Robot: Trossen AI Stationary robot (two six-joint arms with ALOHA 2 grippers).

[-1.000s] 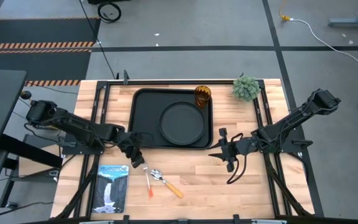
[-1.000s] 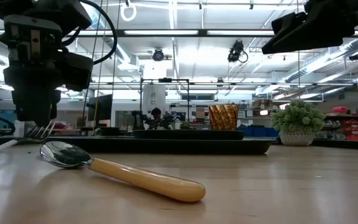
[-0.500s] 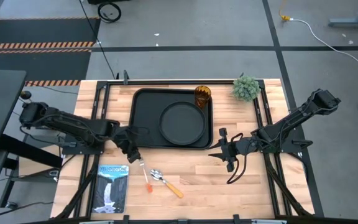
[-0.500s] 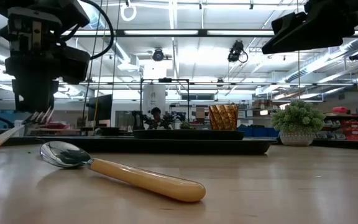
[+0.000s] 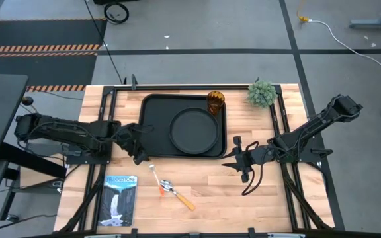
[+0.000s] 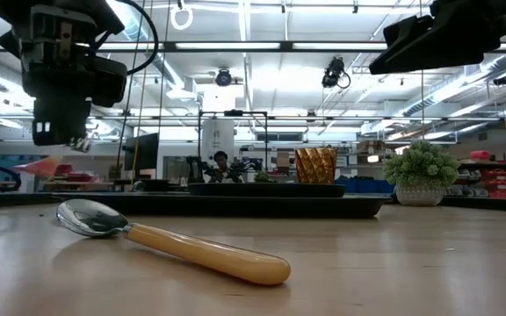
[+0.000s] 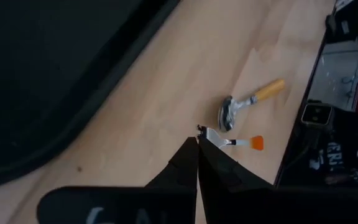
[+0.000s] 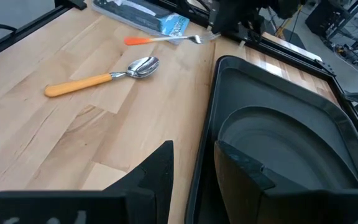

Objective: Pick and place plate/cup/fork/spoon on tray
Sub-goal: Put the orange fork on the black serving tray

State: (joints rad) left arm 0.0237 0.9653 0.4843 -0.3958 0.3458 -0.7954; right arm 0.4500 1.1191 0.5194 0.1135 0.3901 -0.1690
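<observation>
My left gripper is shut on the fork, near the tray's near left corner; the fork's red-orange handle points toward the table's near edge. The spoon lies flat on the wood just beyond it. The black tray lies at the far middle and holds the round plate and the amber cup in its far right corner. My right gripper is open and empty, by the tray's near right corner. My left gripper pinches the fork's metal tine end between its two shut fingers. The fingers slant down from the table's left side, and the fork runs on beyond them. In the low view the handle hangs clear of the table.
A small green plant stands at the far right. A blue booklet lies at the near left. Bare wood lies between the tray and the near edge, around the spoon.
My left gripper has risen and gone toward the table's far left, carrying the fork. The fork's handle, which lay on the wood beside the spoon, has come up clear of the table. The spoon has stayed in place.
</observation>
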